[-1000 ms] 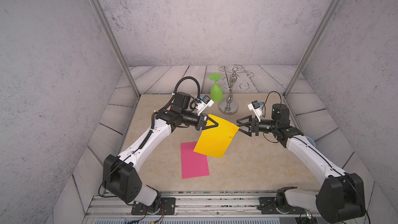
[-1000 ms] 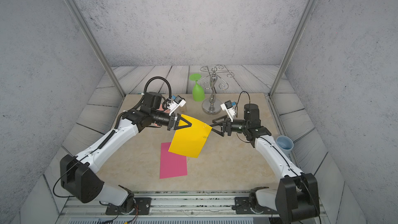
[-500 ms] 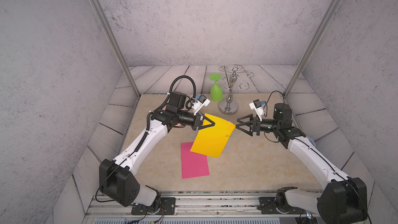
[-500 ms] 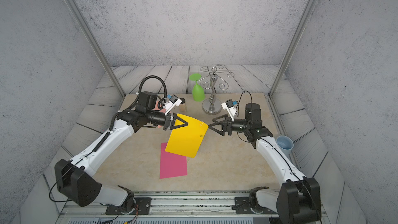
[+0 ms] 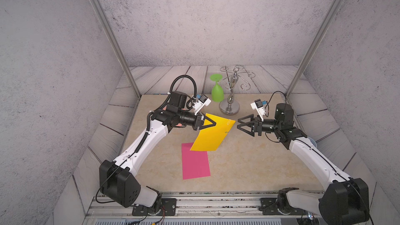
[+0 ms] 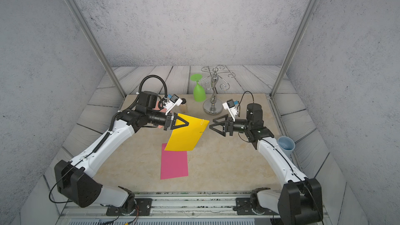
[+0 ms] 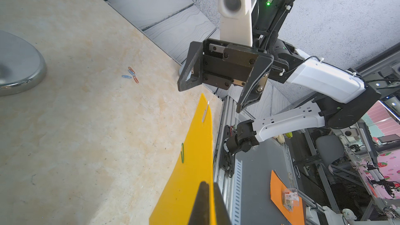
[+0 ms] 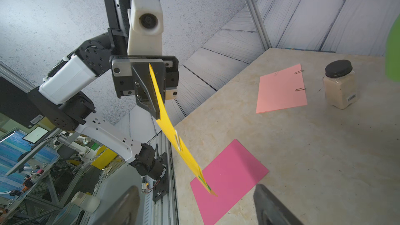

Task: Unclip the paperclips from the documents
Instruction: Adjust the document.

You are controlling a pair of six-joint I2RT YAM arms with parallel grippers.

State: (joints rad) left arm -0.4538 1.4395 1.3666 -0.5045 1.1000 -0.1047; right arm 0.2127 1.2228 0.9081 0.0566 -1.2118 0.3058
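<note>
One clear black-lidded jar point(image 8: 339, 89) holds beige powder; left gripper point(image 5: 214, 124) clamps golden-yellow paper sheet point(image 5: 214, 138) aloft; right gripper point(image 5: 238, 124) gapes, empty.

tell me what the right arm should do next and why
Probably ease the right gripper forward onto the silver paperclip at the corner of the yellow sheet facing it, and close. The left gripper is shut on the sheet's opposite edge, holding it off the table; the right jaws stand open just short of that corner. A green paperclip sits farther down the same edge.
</note>
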